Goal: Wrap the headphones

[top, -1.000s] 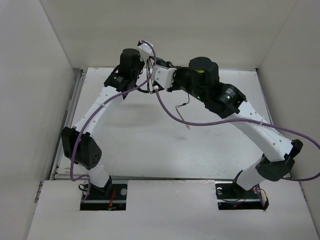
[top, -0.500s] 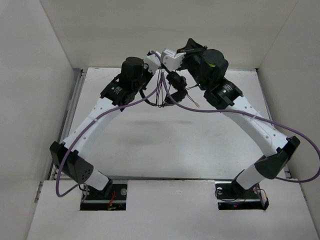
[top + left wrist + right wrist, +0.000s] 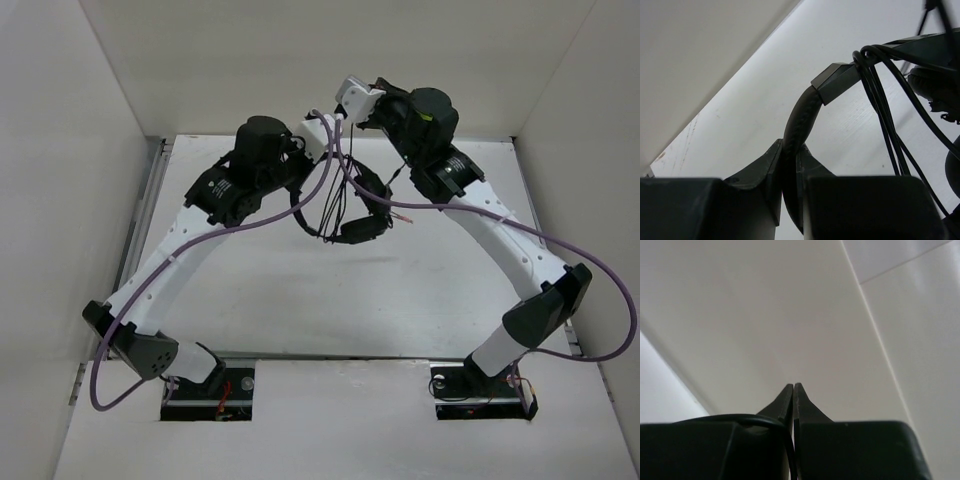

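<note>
The black headphones (image 3: 352, 212) hang in the air between the two arms, above the far middle of the table. My left gripper (image 3: 308, 160) is shut on the padded headband (image 3: 801, 117). Several turns of the thin black cable (image 3: 875, 80) are looped over the headband next to an ear cup (image 3: 935, 85). My right gripper (image 3: 350, 105) is raised above the headset, pointing at the back wall, shut on a strand of the cable (image 3: 752, 418). A pink plug (image 3: 402, 216) dangles to the right of the ear cup.
The white table (image 3: 300, 290) lies below, with walls on the left, back and right. Thick purple arm cables (image 3: 330, 175) cross in front of the headset. A metal rail (image 3: 140, 230) runs along the table's left edge.
Both arms have lifted. The right gripper has gone up and back with the cable. The headphones have come out from behind the wrists and now hang lower, toward the centre.
</note>
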Controlling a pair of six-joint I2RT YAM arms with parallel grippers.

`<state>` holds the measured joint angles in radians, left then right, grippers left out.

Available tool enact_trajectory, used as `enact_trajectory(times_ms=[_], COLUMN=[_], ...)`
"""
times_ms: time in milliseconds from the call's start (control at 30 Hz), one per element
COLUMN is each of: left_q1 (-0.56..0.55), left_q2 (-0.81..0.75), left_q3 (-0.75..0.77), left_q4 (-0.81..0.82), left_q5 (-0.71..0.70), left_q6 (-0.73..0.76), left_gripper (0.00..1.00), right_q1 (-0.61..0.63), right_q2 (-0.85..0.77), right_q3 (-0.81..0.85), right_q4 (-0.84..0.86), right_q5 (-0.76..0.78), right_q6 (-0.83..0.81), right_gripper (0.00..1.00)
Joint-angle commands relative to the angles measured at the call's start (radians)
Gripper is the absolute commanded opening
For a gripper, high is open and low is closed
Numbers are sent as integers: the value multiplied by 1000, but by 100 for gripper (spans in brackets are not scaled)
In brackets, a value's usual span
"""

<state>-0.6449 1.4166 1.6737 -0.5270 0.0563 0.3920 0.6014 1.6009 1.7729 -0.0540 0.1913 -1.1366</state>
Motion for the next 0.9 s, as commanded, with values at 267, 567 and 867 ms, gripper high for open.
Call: enact_trajectory(times_ms=[267,567,867], left_q1=[-28,-12,38], left_q2=[1,33,70], left_q3=[268,423,512], left_q4=[-42,-64,-15], left_q5=[151,227,231], left_q6=[-51,-139,-206], left_gripper=[0,0,0], right_q1=[-100,-153,-130], right_q2=[62,73,24], right_q3=[46,-36,-211], right_q4=[-89,-142,-48], right_q5=[-170,-399,-850], right_q6=[371,621,1092], right_gripper=[5,8,15])
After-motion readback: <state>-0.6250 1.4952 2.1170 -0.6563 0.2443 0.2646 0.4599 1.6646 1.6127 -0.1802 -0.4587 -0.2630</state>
